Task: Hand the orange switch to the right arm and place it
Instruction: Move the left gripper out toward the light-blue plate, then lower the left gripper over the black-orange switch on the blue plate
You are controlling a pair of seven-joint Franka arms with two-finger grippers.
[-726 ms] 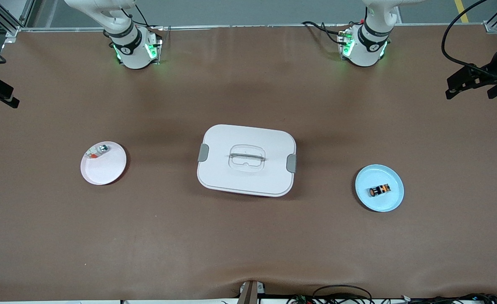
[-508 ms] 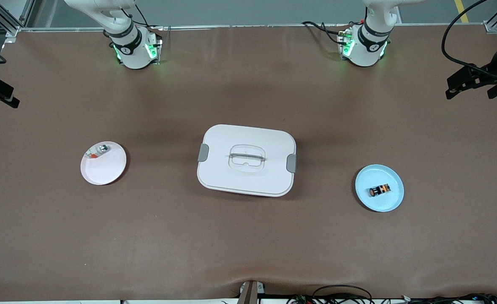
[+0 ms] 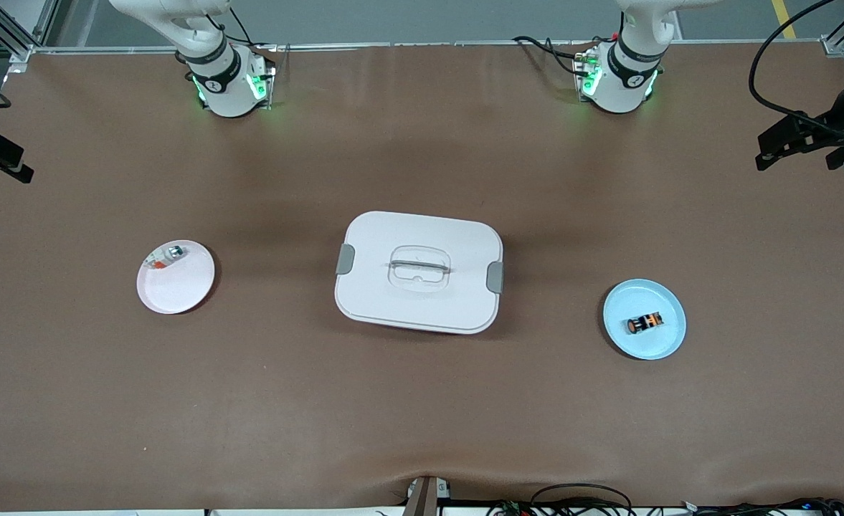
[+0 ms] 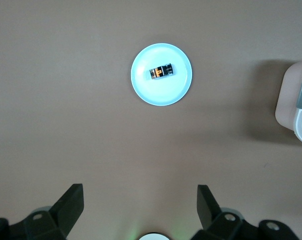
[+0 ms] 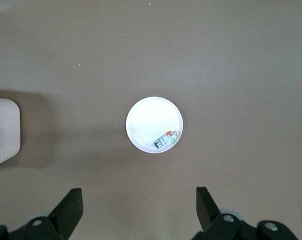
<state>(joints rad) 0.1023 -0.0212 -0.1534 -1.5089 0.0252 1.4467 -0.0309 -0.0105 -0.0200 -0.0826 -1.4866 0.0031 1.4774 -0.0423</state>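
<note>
The orange switch (image 3: 644, 323), a stubby black part with orange bands, lies on its side on a light blue plate (image 3: 622, 337) toward the left arm's end of the table. The left wrist view shows that switch (image 4: 161, 72) and plate (image 4: 146, 92) far below. My left gripper (image 4: 139, 192) hangs high over bare table, open and holding nothing. My right gripper (image 5: 139, 195) is also high up, open and holding nothing, above a white plate (image 5: 143, 122). Both grippers show in the front view; the two arm bases do too.
A white lidded box (image 3: 419, 236) with grey latches sits mid-table between the plates. The white plate (image 3: 178, 290), toward the right arm's end, holds a small silver-and-red bit (image 3: 165, 257). My black grippers (image 3: 794, 136) jut in at both table ends.
Nothing on the table has moved. My left gripper has shifted very slightly.
</note>
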